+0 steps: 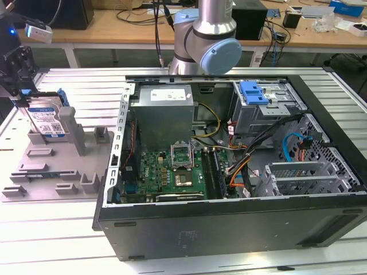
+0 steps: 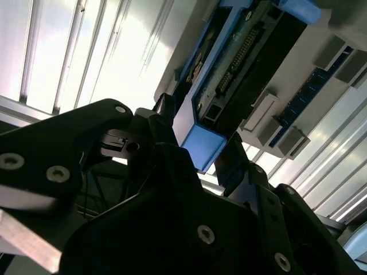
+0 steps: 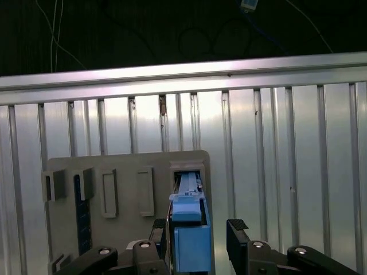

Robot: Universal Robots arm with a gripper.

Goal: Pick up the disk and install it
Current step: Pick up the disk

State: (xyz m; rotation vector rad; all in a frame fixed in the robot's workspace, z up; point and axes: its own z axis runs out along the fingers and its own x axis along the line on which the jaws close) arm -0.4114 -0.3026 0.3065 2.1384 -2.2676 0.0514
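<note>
Table: slatted metal table (image 1: 51,240), closest to the exterior view, carrying all items below.
Case: open computer case (image 1: 229,229) lying on its side, toward the exterior view's right; motherboard (image 1: 172,172) exposed inside.
Holder: grey holder tray (image 1: 40,177) flat on the table, just beside the case on the exterior view's left.
Disk: the disk (image 1: 47,119) standing on edge in a slot at the far end of the holder, label facing the exterior camera; well apart from the case's drive cage.
Pincer: gripper (image 1: 22,94) directly over the disk. In the first wrist view, jaws apart and straddling the blue carrier end (image 3: 189,240); one finger (image 3: 159,234) close against it, the other (image 3: 237,232) standing off with a visible gap. Not clamped.
Case rear: grey power-supply box (image 1: 163,112) and blue bracket (image 1: 254,93) on the drive cage.
Arm: arm (image 1: 209,40) rising behind the case.
Background: wooden bench (image 1: 114,26) with cables, farthest off.
</note>
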